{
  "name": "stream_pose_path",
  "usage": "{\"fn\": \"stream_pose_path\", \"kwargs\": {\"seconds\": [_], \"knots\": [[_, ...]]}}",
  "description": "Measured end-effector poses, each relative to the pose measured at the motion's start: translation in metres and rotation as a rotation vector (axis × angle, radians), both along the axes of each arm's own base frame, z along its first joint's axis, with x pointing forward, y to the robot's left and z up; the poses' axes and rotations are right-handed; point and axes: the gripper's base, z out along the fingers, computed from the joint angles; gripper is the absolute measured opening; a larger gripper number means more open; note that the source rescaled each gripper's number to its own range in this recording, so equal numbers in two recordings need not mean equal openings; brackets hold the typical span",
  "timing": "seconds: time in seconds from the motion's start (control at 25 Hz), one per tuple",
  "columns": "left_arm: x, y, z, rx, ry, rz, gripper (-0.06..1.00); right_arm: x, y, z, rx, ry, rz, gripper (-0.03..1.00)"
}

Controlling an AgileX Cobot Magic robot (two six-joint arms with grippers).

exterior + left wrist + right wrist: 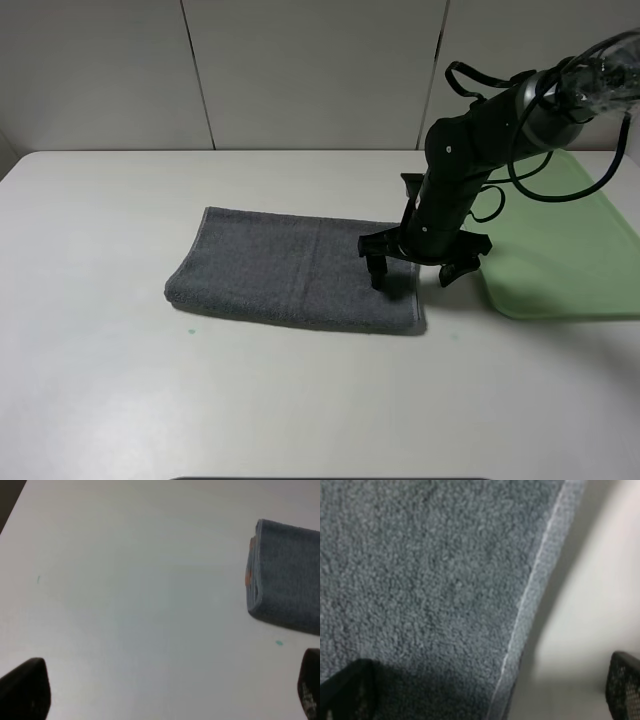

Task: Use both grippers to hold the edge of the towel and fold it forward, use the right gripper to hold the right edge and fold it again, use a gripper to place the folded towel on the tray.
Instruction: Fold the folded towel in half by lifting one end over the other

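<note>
Right tool (415,274): open wide and gripping nothing. It hangs low over the right end of the towel (290,265), with one finger over the cloth and the other over the bare bench (100,350) beside it.
Why this pose: the fingers stand on both sides of the right edge, so I judge that closing here would pinch that edge for the second fold.
Hem (530,595): in the right wrist view it runs between the two fingers, which fits this aim.
Left tool (167,690): also open and empty, and not seen in the high view. Its camera shows the left end of the towel, well apart from it. I think it waits aside because this fold needs only the right arm.
Towel: a long grey band lying flat on the bench. Its left end shows layers, so the first fold looks done.
Tray (570,240): green, just beside the towel's right end, and the towel is not on it.
Risk: the cloth is thick and doubled, so the finger may catch only the top layer.
</note>
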Motion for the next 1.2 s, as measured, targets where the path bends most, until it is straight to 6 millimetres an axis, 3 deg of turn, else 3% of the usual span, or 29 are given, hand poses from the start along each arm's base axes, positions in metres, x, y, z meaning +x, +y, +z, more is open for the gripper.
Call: {"fn": "stream_pose_path", "kwargs": {"seconds": [0.28,0.36,0.4,0.52,0.88,1.2], "knots": [[0.0000,0.0000,0.0000,0.000,0.000,0.000,1.00,0.0004,-0.0001,-0.0012,-0.003,-0.001,0.005,0.98],[0.0000,0.0000,0.0000,0.000,0.000,0.000,1.00,0.0011,0.0002,-0.0024,-0.004,-0.002,0.007,0.88],[0.0000,0.0000,0.0000,0.000,0.000,0.000,1.00,0.0020,0.0007,-0.0023,0.001,-0.009,0.006,0.75],[0.0000,0.0000,0.0000,0.000,0.000,0.000,1.00,0.0028,0.0018,-0.0025,0.013,-0.016,-0.003,0.56],[0.0000,0.0000,0.0000,0.000,0.000,0.000,1.00,0.0040,0.0039,-0.0021,0.023,-0.029,-0.005,0.08],[0.0000,0.0000,0.0000,0.000,0.000,0.000,1.00,0.0056,0.0020,0.0002,-0.002,-0.053,0.032,0.08]]}}
